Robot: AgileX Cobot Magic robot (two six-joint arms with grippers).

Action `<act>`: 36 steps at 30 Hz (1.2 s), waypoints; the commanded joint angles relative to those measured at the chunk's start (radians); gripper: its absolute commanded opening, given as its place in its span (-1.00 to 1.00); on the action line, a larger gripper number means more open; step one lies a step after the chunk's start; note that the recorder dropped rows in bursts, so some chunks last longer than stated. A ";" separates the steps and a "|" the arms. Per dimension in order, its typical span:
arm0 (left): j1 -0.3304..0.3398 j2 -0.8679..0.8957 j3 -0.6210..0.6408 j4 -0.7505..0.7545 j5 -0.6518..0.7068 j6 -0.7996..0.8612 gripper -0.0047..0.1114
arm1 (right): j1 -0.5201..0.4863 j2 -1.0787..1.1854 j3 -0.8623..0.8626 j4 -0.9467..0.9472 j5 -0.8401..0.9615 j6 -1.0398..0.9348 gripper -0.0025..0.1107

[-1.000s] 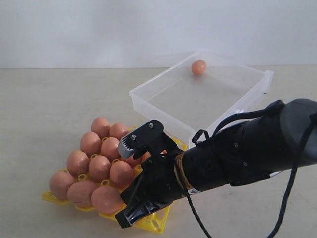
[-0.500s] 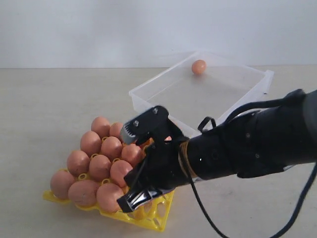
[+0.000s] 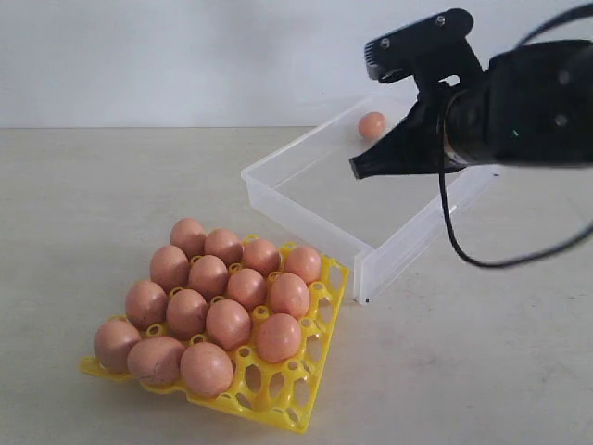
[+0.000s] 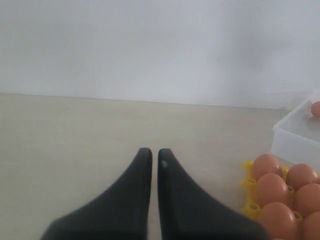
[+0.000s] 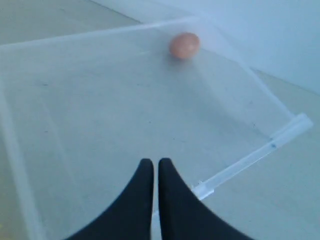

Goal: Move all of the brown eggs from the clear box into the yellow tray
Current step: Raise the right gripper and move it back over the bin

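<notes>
Several brown eggs (image 3: 229,320) fill most cups of the yellow tray (image 3: 296,408) at the front left. One brown egg (image 3: 372,125) lies alone at the far side of the clear box (image 3: 306,209). My right gripper (image 3: 357,169) hangs shut and empty above the box, short of that egg (image 5: 184,45); its tips (image 5: 151,162) hover over the box floor (image 5: 100,115). My left gripper (image 4: 151,152) is shut and empty over bare table, left of the tray (image 4: 248,182) and its eggs (image 4: 272,182). It does not show in the exterior view.
A pale tabletop runs back to a white wall. The box's near right wall has a latch tab (image 5: 200,187). The tray's front right cups (image 3: 278,389) hold nothing.
My right arm has lifted off the yellow tray and swung up and back to the right, over the clear box. The eggs it was covering in the tray now show.
</notes>
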 commanded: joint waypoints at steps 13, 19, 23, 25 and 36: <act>0.006 -0.003 0.003 -0.001 -0.005 0.001 -0.85 | -0.316 0.566 -0.733 1.681 -0.003 -1.241 -0.96; 0.006 -0.003 0.003 -0.001 -0.005 0.001 -0.85 | -0.316 0.697 -0.871 1.813 -0.087 -1.232 -0.96; 0.006 -0.003 0.003 -0.001 -0.005 0.001 -0.85 | -0.311 0.749 -0.943 1.876 -0.123 -1.232 -0.96; 0.006 -0.003 0.003 -0.001 -0.005 0.001 -0.85 | -0.305 0.775 -0.977 1.887 -0.151 -1.221 -0.96; 0.006 -0.003 0.003 -0.001 -0.005 0.001 -0.85 | -0.295 0.955 -1.145 1.880 -0.289 -0.918 -0.96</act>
